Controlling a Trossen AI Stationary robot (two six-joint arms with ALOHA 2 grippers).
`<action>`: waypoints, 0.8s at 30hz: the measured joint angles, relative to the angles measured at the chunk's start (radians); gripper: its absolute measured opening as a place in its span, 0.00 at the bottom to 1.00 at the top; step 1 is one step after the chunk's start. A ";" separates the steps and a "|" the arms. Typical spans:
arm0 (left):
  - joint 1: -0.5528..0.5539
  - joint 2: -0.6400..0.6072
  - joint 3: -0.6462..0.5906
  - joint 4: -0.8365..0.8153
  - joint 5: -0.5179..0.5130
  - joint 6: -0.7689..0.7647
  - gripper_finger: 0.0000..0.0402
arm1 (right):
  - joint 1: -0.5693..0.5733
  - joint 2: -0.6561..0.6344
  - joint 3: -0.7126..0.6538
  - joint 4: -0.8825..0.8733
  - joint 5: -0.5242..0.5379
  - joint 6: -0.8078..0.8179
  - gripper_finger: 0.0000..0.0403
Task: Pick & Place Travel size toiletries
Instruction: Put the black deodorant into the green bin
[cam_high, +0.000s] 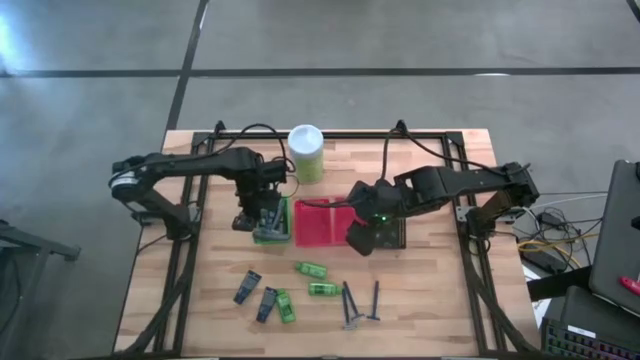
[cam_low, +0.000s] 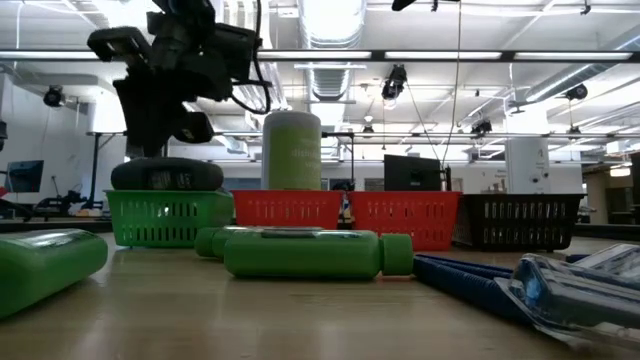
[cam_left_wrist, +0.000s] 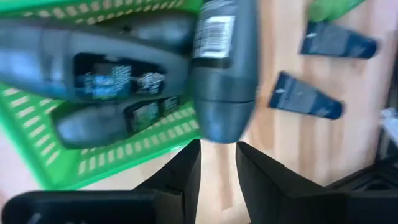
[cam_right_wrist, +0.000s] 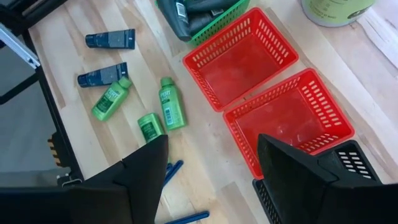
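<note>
Left pincer: the left pincer (cam_high: 265, 215) is hanging right over the green basket (cam_high: 272, 232). Its two dark fingers (cam_left_wrist: 180, 174) are sitting close together with only a thin gap, and nothing is sitting between the tips. A dark grey tube (cam_left_wrist: 221, 68) is showing just past the tips, lying across the basket's edge. I cannot tell if the fingers are touching it.

Right pincer: the right pincer (cam_high: 362, 238) is hanging over the near end of the red baskets (cam_high: 322, 222), beside the black basket (cam_high: 392, 234). Its fingers (cam_right_wrist: 146, 174) are standing wide apart and are holding nothing.

In the green basket: other dark grey tubes (cam_left_wrist: 93, 65) are lying side by side in it.

Red baskets: the two are sitting side by side, touching, between the green one and the black one. The wrist picture is showing only bare red bottoms.

On the tabletop: two dark tubes (cam_high: 256, 295) are lying near the front, on the left. Green bottles (cam_high: 310, 270) are lying beside them and in the middle, three in all. Thin dark sticks (cam_high: 360, 305) are lying to the right of the bottles. All of these are sitting well apart from the baskets.

Tall green can: the can with the white lid (cam_high: 306, 152) is standing upright at the back of the tabletop (cam_high: 430, 300), behind the baskets.
</note>
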 joint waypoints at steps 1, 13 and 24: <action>0.000 0.003 0.000 0.002 -0.015 0.000 0.25 | 0.001 0.000 0.000 -0.001 0.000 -0.001 0.59; 0.000 -0.099 0.001 0.006 -0.094 -0.053 0.23 | 0.007 0.000 0.000 -0.011 0.002 -0.002 0.64; -0.217 -0.158 -0.023 0.200 -0.162 -0.108 0.58 | 0.006 0.000 -0.012 -0.012 0.002 -0.013 0.74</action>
